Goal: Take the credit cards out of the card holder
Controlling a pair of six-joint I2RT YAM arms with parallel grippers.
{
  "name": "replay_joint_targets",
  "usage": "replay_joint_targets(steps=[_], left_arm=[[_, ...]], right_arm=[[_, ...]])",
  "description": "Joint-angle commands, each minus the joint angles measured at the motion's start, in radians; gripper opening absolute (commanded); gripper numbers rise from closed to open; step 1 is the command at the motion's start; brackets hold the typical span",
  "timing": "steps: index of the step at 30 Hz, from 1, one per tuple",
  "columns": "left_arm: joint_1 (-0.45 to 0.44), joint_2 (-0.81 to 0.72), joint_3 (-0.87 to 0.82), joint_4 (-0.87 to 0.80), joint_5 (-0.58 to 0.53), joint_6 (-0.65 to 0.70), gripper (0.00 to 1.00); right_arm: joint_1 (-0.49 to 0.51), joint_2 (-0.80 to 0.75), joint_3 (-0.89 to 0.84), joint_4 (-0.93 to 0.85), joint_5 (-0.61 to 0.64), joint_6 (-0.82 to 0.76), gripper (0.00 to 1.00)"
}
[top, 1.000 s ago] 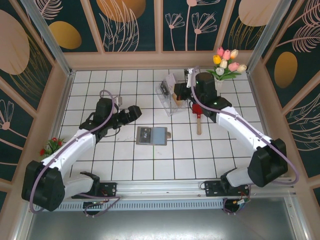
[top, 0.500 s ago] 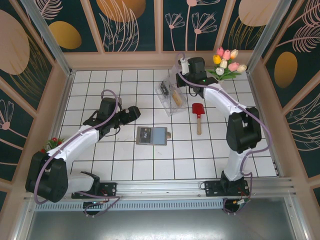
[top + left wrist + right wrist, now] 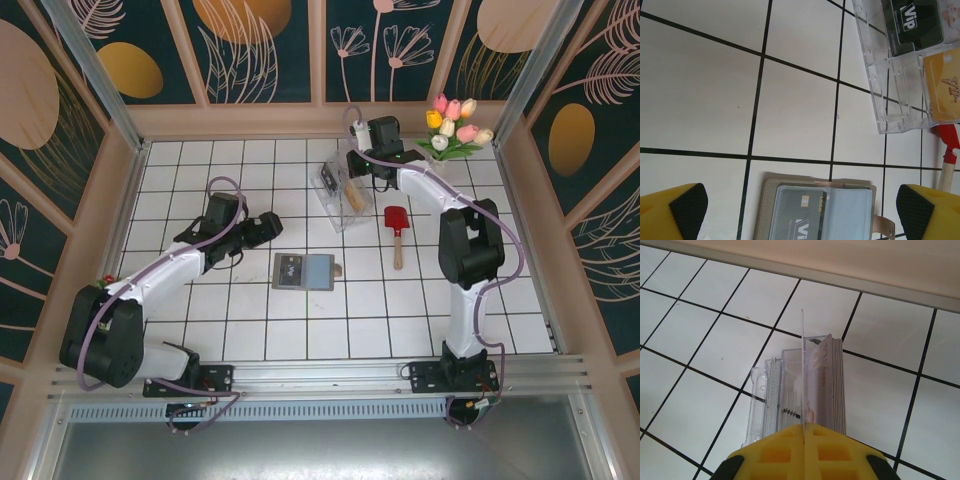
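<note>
- One small, flat grey-brown folding card holder [image 3: 303,271] lies open near the middle of the white tiled surface [image 3: 250,320]. A single dark card with pale lettering [image 3: 797,215] sits in its left clear pocket, and the pocket beside it shows plain grey.
- One clear plastic box [image 3: 877,100] stands further back, apart from the holder. From the left wrist I count three cards lying flat in separate compartments: one black "Vip" card [image 3: 912,22], one gold card [image 3: 942,90] and part of a pale pinkish card.
- From the right wrist the box shows two card stacks edge-on, a thick pale stack [image 3: 832,385] and a thinner stack [image 3: 772,395]. They are packed too tight to count.
- The left end effector [image 3: 800,206] hangs near the holder, spread wide and gripping nothing.
- The right end effector [image 3: 804,429] is pinched together on a thin upright clear panel of the box.
- One red scoop with a wooden handle [image 3: 396,222] lies just beside the box.
</note>
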Motion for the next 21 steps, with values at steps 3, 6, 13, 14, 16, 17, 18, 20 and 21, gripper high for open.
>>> replay_joint_targets(steps=[3, 6, 13, 14, 16, 17, 18, 20, 21], left_arm=[[0.005, 0.021, 0.024, -0.003, 0.022, 0.018, 0.99], [0.005, 0.026, 0.019, 0.002, 0.031, 0.013, 0.98], [0.004, 0.020, -0.004, 0.034, 0.063, 0.005, 0.98], [0.005, 0.019, -0.009, 0.041, 0.069, 0.000, 0.98], [0.006, 0.017, -0.016, 0.048, 0.077, -0.005, 0.98], [0.006, 0.016, -0.017, 0.049, 0.079, -0.007, 0.99], [0.005, 0.017, -0.018, 0.050, 0.082, -0.006, 0.99], [0.006, 0.016, -0.018, 0.049, 0.085, -0.005, 0.99], [0.005, 0.016, -0.018, 0.048, 0.085, -0.004, 0.99]], right_arm=[[-0.003, 0.025, 0.061, -0.031, 0.008, -0.014, 0.00], [-0.002, 0.036, 0.071, -0.039, 0.011, -0.012, 0.00], [-0.003, 0.091, 0.152, -0.119, 0.015, -0.018, 0.00], [-0.002, 0.095, 0.156, -0.123, 0.020, -0.019, 0.00], [-0.002, 0.096, 0.151, -0.125, 0.025, -0.023, 0.00], [-0.003, 0.096, 0.150, -0.125, 0.028, -0.026, 0.00], [-0.003, 0.096, 0.149, -0.127, 0.032, -0.027, 0.00], [-0.003, 0.097, 0.149, -0.129, 0.037, -0.030, 0.00], [-0.003, 0.096, 0.149, -0.130, 0.038, -0.031, 0.00]])
